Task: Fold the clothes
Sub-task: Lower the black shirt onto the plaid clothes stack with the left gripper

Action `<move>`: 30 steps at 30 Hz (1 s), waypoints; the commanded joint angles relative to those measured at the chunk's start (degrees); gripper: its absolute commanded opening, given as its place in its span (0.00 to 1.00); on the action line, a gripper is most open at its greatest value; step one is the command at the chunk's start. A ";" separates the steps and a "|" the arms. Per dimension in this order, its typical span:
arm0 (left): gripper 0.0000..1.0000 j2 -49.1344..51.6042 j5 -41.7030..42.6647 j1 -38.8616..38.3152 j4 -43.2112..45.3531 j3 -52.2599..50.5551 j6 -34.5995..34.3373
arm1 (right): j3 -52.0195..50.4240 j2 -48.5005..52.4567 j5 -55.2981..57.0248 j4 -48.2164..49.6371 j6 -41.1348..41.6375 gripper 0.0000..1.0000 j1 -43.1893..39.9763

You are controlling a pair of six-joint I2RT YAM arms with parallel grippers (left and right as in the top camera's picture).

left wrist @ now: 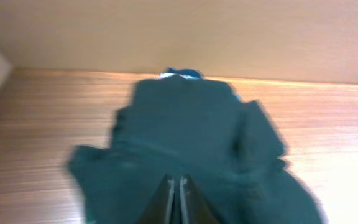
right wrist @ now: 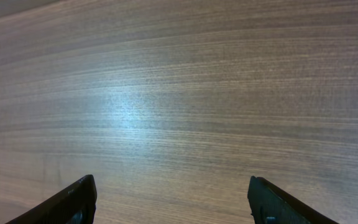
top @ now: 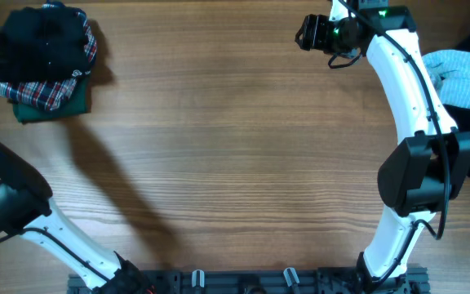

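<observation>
At the far left corner of the tabletop (top: 235,163), the left gripper (left wrist: 176,198) is seen with its fingers pressed together above a dark garment (left wrist: 191,130); whether cloth is caught between them cannot be told. This garment is piled on a plaid shirt (top: 35,91). Near the far edge, right of centre, the right gripper (right wrist: 176,202) is held spread over bare wood. A pale blue cloth (top: 463,72) is heaped at the right edge.

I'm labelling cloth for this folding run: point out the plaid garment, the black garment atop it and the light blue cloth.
plaid garment (top: 39,92), overhead view, on its exposed lower edge.
black garment (top: 43,37), overhead view, on its middle.
light blue cloth (top: 467,75), overhead view, on its visible middle.
</observation>
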 commanded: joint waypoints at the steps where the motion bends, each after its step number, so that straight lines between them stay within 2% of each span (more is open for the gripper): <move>1: 0.04 -5.27 2.08 -2.43 -2.29 1.27 -2.93 | -0.48 -0.83 -0.92 0.66 0.15 0.78 0.22; 6: 0.04 -5.46 -0.28 -4.31 -2.91 1.25 -2.29 | -0.48 0.17 -0.94 0.50 0.11 0.78 0.22; 15: 0.04 -0.50 -10.19 -7.21 -4.59 1.25 1.20 | -0.48 1.14 -1.36 0.55 0.07 0.78 0.37; 30: 0.04 11.15 -16.55 -6.01 14.84 1.25 0.70 | -0.48 1.16 -1.33 0.52 0.07 0.78 0.37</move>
